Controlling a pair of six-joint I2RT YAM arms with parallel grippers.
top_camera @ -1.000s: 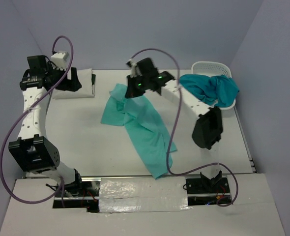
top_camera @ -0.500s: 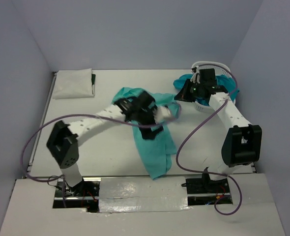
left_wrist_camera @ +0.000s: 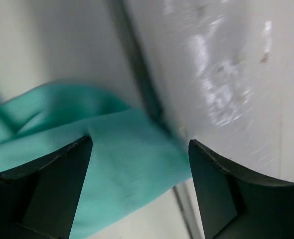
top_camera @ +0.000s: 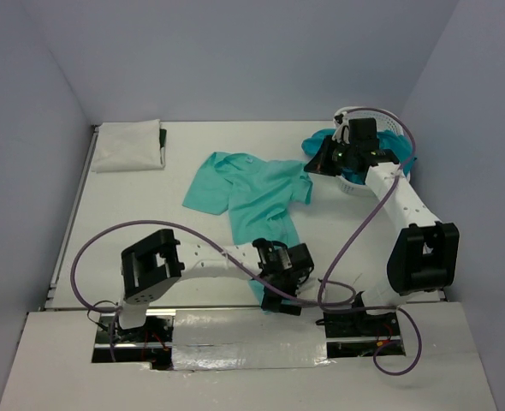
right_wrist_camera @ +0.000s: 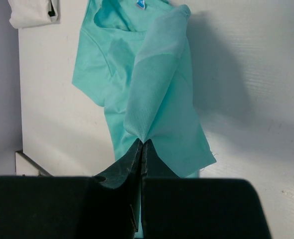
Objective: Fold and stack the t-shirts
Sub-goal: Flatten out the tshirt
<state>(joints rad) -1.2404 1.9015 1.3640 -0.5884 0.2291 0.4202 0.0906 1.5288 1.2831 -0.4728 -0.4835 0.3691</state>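
Right gripper: shut tight on a raised fold of the pale mint t-shirt, which lies spread and unfolded mid-counter. Left gripper: fingers apart over its near hem (nothing held). White t-shirt: folded, far-left corner. Teal t-shirt: at the basket, not yet folded. Progress judged early.

No readable text or labels are visible.
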